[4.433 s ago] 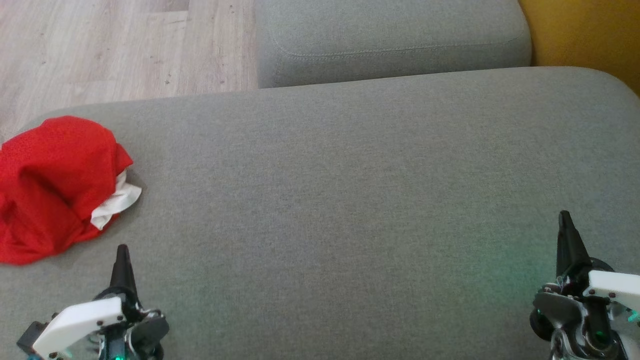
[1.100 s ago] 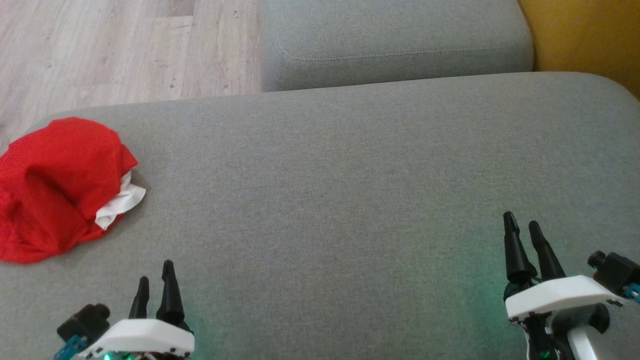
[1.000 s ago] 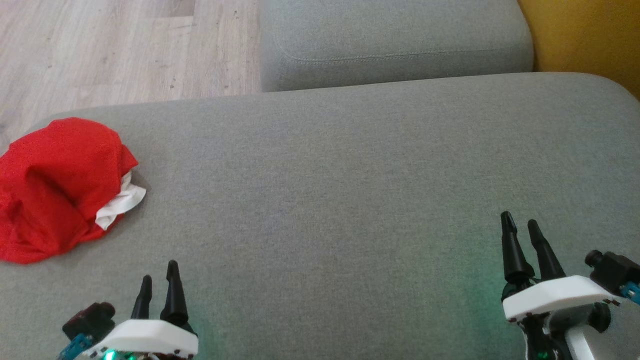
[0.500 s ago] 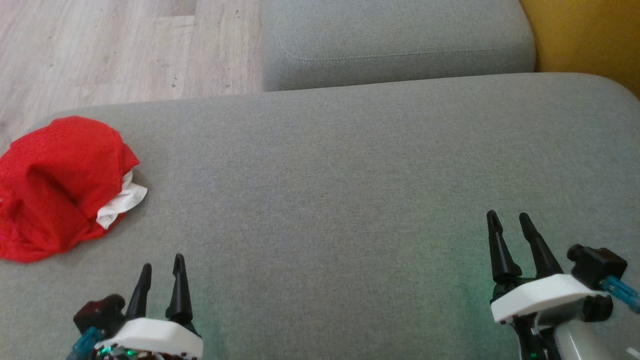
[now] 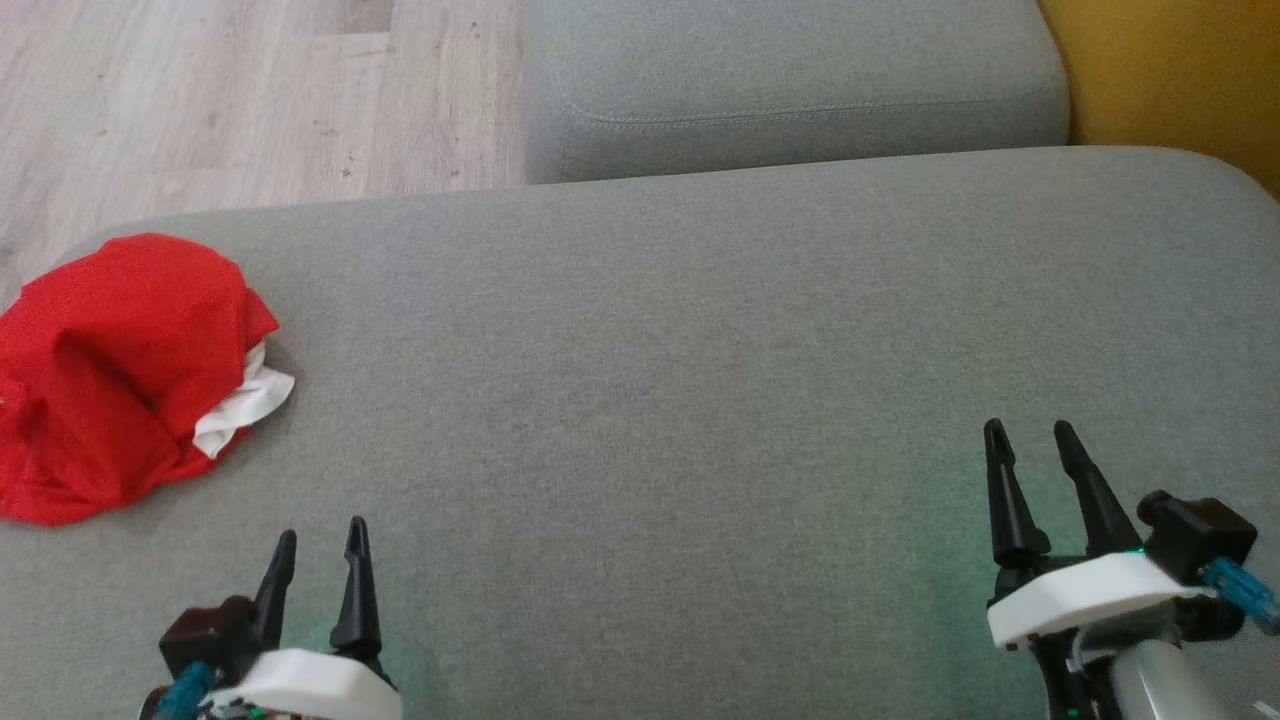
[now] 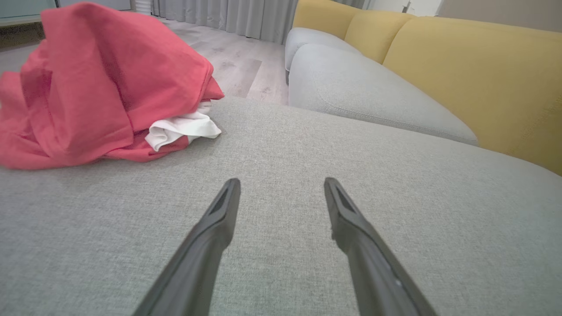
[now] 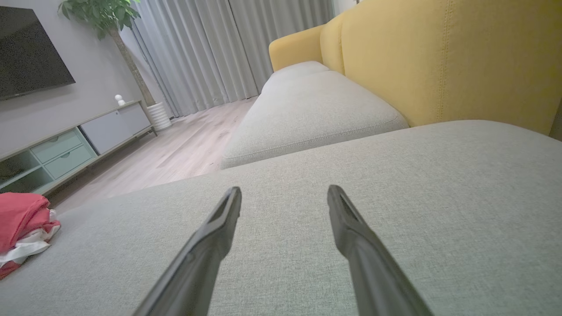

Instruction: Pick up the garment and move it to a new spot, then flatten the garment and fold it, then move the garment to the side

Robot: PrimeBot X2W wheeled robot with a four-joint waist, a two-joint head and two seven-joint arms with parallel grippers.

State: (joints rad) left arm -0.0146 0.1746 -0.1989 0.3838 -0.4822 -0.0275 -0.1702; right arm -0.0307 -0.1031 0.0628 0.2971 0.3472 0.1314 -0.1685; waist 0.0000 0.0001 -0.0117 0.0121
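Note:
The garment point(image 5: 110, 370) is a crumpled red heap with a white patch at its right side, lying at the far left of the grey sofa cushion point(image 5: 650, 400). In the left wrist view the garment point(image 6: 96, 83) fills the upper left, and in the right wrist view the garment point(image 7: 19, 219) sits small at the left edge. My left gripper point(image 5: 320, 538) stands open at the lower left, below and right of the heap, holding nothing. My right gripper point(image 5: 1030, 440) stands open at the lower right, far from the garment.
A second grey cushion point(image 5: 790, 90) lies beyond the near one. A yellow backrest point(image 5: 1180, 70) rises at the right. Wooden floor point(image 5: 230, 100) borders the cushion's far left edge. A low cabinet point(image 7: 74, 140) and curtains point(image 7: 210, 48) stand across the room.
Both grippers have turned at the wrist, so both fingers of each show side by side. The left gripper dropped slightly lower in the view. The garment has not moved.

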